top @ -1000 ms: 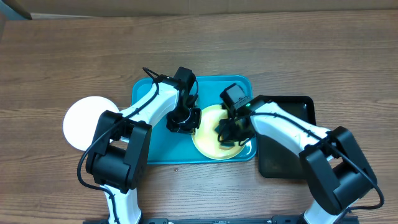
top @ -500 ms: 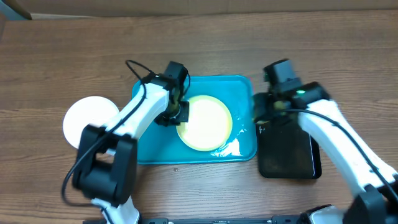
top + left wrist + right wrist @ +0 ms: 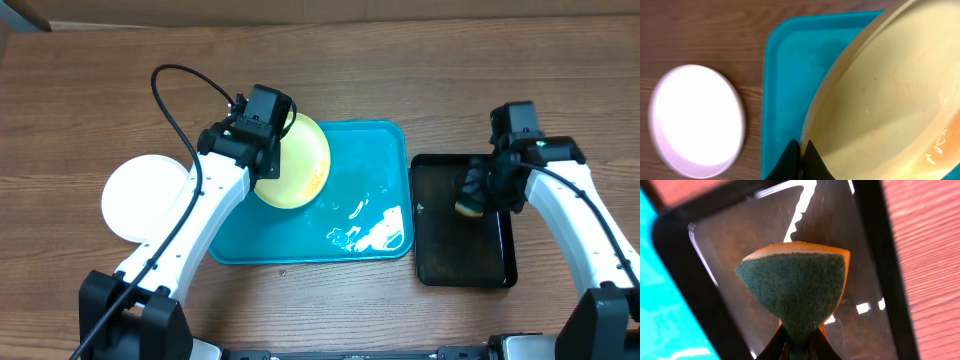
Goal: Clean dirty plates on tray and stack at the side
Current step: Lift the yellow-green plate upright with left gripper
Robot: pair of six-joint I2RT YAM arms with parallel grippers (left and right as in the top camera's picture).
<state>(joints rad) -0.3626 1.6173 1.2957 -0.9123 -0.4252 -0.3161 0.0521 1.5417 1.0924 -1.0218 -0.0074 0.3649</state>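
My left gripper (image 3: pixel 268 152) is shut on the rim of the pale yellow-green plate (image 3: pixel 296 163) and holds it tilted above the left end of the turquoise tray (image 3: pixel 370 140). In the left wrist view the jaws (image 3: pixel 801 150) pinch the plate's edge (image 3: pixel 880 100), with faint orange traces near its lower right. A white plate (image 3: pixel 140 197) lies on the table left of the tray; it also shows in the left wrist view (image 3: pixel 695 120). My right gripper (image 3: pixel 480 190) is shut on a green-and-orange sponge (image 3: pixel 797 287) over the black tray (image 3: pixel 460 265). The tray holds no other plates.
The black tray (image 3: pixel 715 325) stands right of the turquoise tray. Wet streaks (image 3: pixel 375 232) lie on the turquoise tray's lower right. A cable (image 3: pixel 175 80) loops above the left arm. Wood table surrounds everything.
My left gripper lifted the yellow-green plate off the tray, tilted it and carried it up-left. My right gripper moved right with the sponge, from the tray's edge to over the black tray.
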